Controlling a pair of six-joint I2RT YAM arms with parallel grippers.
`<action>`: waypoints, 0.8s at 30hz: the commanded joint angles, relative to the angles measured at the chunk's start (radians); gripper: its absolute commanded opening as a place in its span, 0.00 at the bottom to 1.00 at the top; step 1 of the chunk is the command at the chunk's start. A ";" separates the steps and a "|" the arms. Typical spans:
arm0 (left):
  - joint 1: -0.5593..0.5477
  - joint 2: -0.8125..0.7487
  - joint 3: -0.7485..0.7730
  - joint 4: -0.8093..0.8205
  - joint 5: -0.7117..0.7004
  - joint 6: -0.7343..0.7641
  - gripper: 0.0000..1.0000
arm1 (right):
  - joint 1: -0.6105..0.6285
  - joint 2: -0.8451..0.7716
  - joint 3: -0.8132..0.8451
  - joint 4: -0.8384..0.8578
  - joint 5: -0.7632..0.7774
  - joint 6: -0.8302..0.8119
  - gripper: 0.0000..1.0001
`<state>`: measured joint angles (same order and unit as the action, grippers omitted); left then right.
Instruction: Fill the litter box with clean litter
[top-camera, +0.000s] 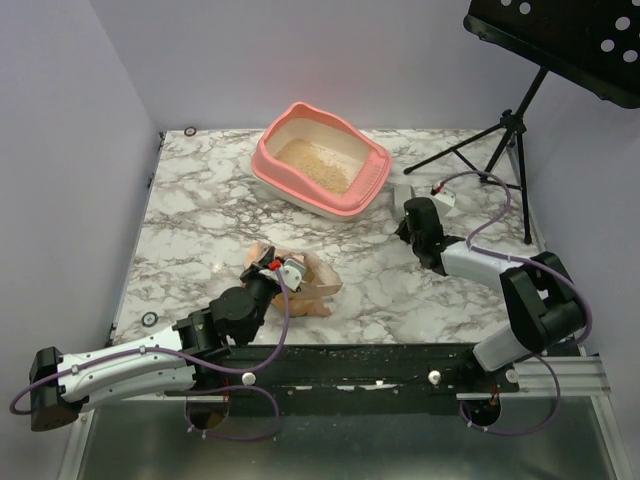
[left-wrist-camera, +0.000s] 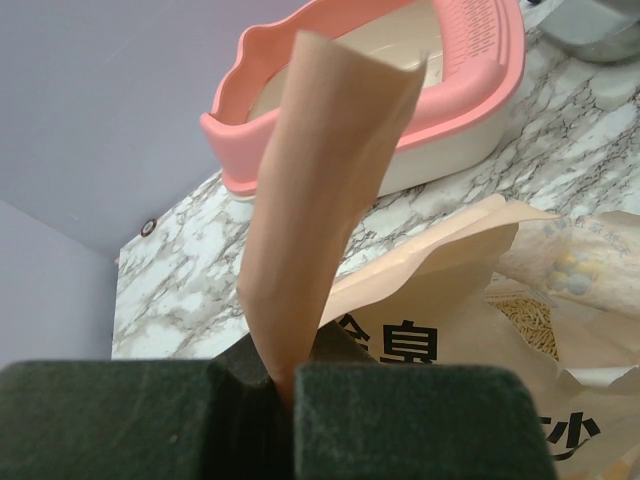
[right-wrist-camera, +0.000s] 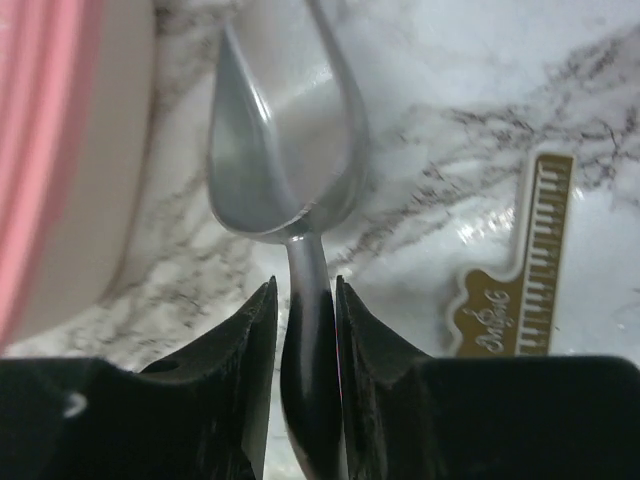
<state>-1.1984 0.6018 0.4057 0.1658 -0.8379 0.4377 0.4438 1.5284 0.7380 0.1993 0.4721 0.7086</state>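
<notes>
Sitting at the back of the marble worktop (top-camera: 200, 210), a bit right of centre, is the litter box (top-camera: 262, 160), pink rim and cream inner wall. Clean litter (top-camera: 315, 165) lies in a pale tan patch on its floor, and the cream wall shows bare above it.

Left gripper (left-wrist-camera: 283, 375): jaws closed tight on a tall flap (left-wrist-camera: 320, 180) of a brown paper bag (left-wrist-camera: 440, 290). The flap stands up from the pads and curls at the top. The bag lies crumpled on the worktop near the front, well apart from the box, with dark printed characters on its side. Its mouth gapes open and tan pellets (left-wrist-camera: 530, 320) show inside (coarser-looking than what's in the box).

Right gripper (right-wrist-camera: 305, 290): it sits low, just right of the box's near-right corner. The handle of a metal scoop (right-wrist-camera: 285, 130) runs between the jaws, which stand close on either side of it. Cannot tell whether they actually pinch it, since one side looks touching and the other is unclear. The scoop bowl points away from the jaws, over the marble, just beside the box wall; no granules are visible in it.

A gold and white tag (right-wrist-camera: 510, 300) with a piano-key print lies on the worktop right of the scoop. A black music stand (top-camera: 560, 40) is at the far right, its tripod legs down by the worktop's right edge.
</notes>
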 joint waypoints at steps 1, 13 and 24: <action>0.003 0.001 0.042 0.081 -0.001 0.004 0.00 | -0.001 0.039 -0.046 -0.087 -0.026 0.066 0.38; 0.003 0.001 0.041 0.081 -0.009 0.006 0.00 | -0.001 0.047 -0.034 -0.084 -0.043 0.043 0.40; 0.033 0.003 0.059 0.109 -0.024 0.038 0.00 | 0.001 -0.220 0.119 -0.259 -0.315 -0.236 0.47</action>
<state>-1.1908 0.6186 0.4057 0.1848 -0.8410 0.4603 0.4438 1.3804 0.7673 0.0227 0.3519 0.6521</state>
